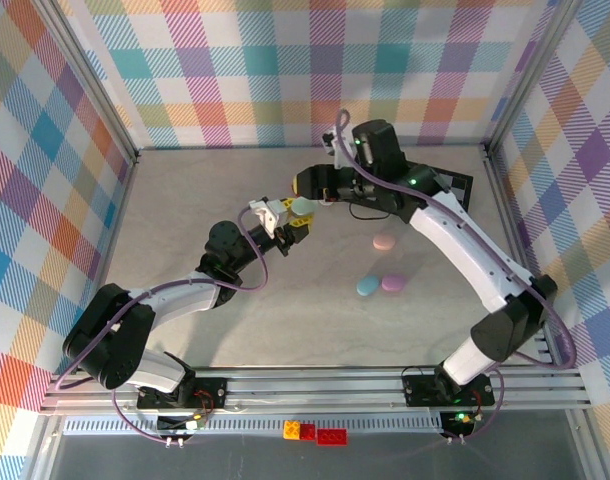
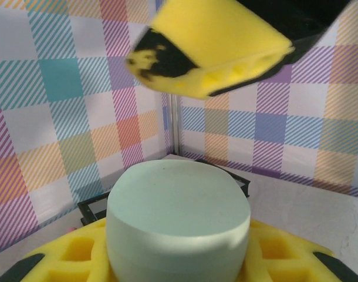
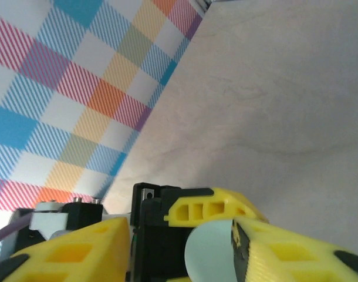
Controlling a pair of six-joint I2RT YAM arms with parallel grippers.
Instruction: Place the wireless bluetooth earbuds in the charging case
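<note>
— So, where are you working?
— On a pale table (image 1: pixel 285 340) boxed in by plaid walls (image 1: pixel 285 70). My left arm (image 1: pixel 175 300) reaches in from the left. My right arm (image 1: pixel 465 250) bends in from the far right, and the two meet over the table's centre.

— What is your left gripper doing?
— My left gripper (image 2: pixel 179 261) is pinched on the mint case (image 2: pixel 179 211), with a yellow finger on each side. It holds the case above the table with the smooth top turned up.

— And the right gripper?
— My right gripper (image 3: pixel 180 232) has its fingers spread and hangs just over that case. From my left wrist I see one yellow fingertip (image 2: pixel 214 47) above the top, apart from it. From my right wrist the case's pale face peeps through the gap between my fingers. Whether a bud sits between them I cannot tell.

— What else is on the table?
— A black tray (image 1: pixel 455 185) lies at the back right, behind my right arm. A pink case (image 1: pixel 385 242) lies right of my grippers. Nearer my bases, a blue case (image 1: pixel 368 286) and a purple case (image 1: pixel 392 283) touch side by side. Red and yellow bricks (image 1: pixel 315 432) sit on the front edge between my bases.
</note>
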